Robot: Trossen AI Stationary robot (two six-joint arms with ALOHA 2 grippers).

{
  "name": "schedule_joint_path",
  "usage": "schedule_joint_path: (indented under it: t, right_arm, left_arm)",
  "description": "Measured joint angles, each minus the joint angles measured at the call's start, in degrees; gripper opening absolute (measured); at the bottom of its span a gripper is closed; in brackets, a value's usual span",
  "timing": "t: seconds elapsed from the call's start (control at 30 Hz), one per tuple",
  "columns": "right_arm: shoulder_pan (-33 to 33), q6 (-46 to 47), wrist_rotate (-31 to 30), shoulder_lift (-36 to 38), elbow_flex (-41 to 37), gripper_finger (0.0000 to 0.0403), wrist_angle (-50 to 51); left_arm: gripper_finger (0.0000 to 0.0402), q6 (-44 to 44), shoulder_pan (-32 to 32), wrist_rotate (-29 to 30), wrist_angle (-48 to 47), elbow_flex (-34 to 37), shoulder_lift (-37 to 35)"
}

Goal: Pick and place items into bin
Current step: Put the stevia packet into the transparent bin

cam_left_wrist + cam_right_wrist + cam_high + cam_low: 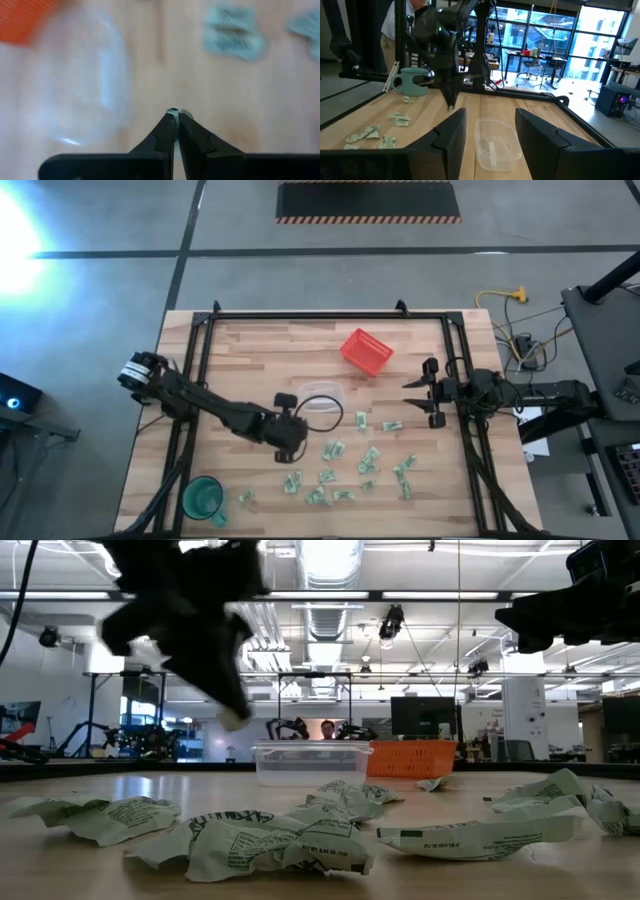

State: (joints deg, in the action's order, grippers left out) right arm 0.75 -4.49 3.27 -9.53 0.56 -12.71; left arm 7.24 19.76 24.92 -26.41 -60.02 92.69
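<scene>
- While the bin (322, 401) sits near mid-table beside the red basket (366, 350), it looks empty, so the job seems barely begun.
- Most items (333, 449) lie scattered on the table (250, 350) between the bin and the near edge.
- Left gripper (175, 113) hangs just beside the bin, jaws together on what looks like a small pale sliver; carry it fully over the rim before letting go.
- Right gripper (413, 397) waits at the table's right side, jaws apart.
- A green cup (203, 498) stands well apart.
</scene>
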Motion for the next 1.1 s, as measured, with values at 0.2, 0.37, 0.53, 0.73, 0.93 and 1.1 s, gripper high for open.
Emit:
schedule_joint_path:
  t: [0.2,0.37,0.53,0.73,0.93,1.1]
  right_arm:
    - [0.0,0.0,0.0,-0.08,0.0,0.0153,0.01]
    - [0.0,0.04,0.02,-0.08,0.0,0.0153,0.04]
    - [0.0,0.65,0.02,-0.08,0.0,0.0149,0.04]
    - [0.0,1.11,0.07,-0.07,0.0,0.015,0.04]
    - [0.0,1.09,0.17,-0.06,0.0,0.0147,0.08]
    - [0.0,1.09,0.15,-0.06,0.0,0.0143,0.11]
  left_arm:
    - [0.0002,-11.28,-2.54,14.89,8.17,-0.65,-0.11]
    - [0.0002,-13.61,-7.31,13.09,9.91,-0.13,-0.11]
    - [0.0002,-13.72,-10.87,11.61,11.01,1.02,-0.09]
    - [0.0017,-14.0,-14.44,4.95,10.98,1.23,-0.06]
    - [0.0092,-14.03,-14.68,4.31,10.99,1.15,-0.05]
    - [0.014,-13.6,-14.58,3.57,9.65,1.02,-0.18]
